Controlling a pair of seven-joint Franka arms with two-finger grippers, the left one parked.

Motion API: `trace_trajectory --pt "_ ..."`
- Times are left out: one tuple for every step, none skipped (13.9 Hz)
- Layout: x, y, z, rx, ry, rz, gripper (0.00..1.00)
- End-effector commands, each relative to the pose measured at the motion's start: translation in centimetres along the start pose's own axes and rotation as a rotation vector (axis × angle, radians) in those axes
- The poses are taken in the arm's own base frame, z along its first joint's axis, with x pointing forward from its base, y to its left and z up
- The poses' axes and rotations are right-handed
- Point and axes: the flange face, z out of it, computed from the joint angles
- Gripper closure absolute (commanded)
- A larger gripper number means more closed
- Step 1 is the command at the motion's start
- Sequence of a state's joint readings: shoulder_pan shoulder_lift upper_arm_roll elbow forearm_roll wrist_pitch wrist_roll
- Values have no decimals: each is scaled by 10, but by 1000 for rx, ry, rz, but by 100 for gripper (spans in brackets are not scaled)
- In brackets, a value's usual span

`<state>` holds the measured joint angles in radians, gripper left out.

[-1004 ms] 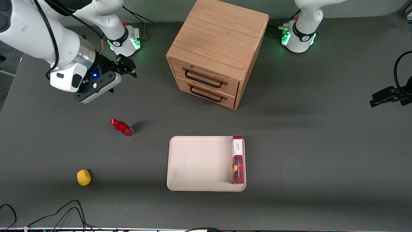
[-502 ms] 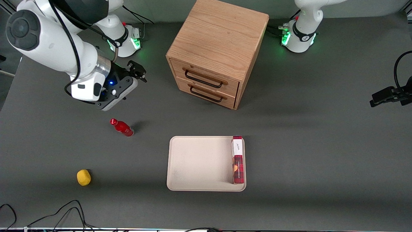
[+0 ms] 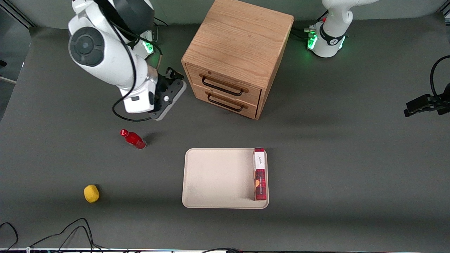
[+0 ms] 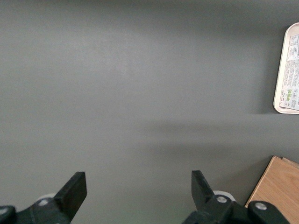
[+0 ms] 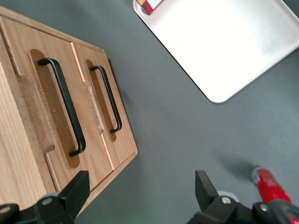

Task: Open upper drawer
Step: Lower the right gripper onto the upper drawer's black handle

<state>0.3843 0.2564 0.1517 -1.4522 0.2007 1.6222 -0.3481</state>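
The upper drawer sits fully closed in the cabinet, its handle untouched, while my gripper hovers beside the cabinet's front, spread wide, grasping nothing.

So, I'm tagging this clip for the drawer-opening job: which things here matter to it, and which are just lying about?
Belongs to the job:
- upper drawer, shut, black handle
- gripper, open, beside the cabinet, not yet at the handle

Just lying about:
- lower drawer
- tray holding a red box
- red bottle
- yellow ball
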Motion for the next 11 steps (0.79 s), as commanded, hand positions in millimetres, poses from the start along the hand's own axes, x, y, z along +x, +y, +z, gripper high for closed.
trace_trajectory --pt "18 -8 17 -13 10 -69 0" --pt "22 -11 23 -12 7 -76 0" --pt "28 -23 33 -8 -5 -95 0" --pt "31 -24 39 -8 -10 -99 0" --pt "32 -23 46 -5 -14 -92 0" --pt "33 -24 50 -3 -18 -89 0" --pt "33 -24 52 -4 -17 -88 0" --pt "35 -32 58 -1 -24 -100 0" --pt "36 -34 59 -5 -20 -104 0" --pt "37 -35 61 -5 -21 -105 0" --pt "37 -35 61 -5 -21 -103 0"
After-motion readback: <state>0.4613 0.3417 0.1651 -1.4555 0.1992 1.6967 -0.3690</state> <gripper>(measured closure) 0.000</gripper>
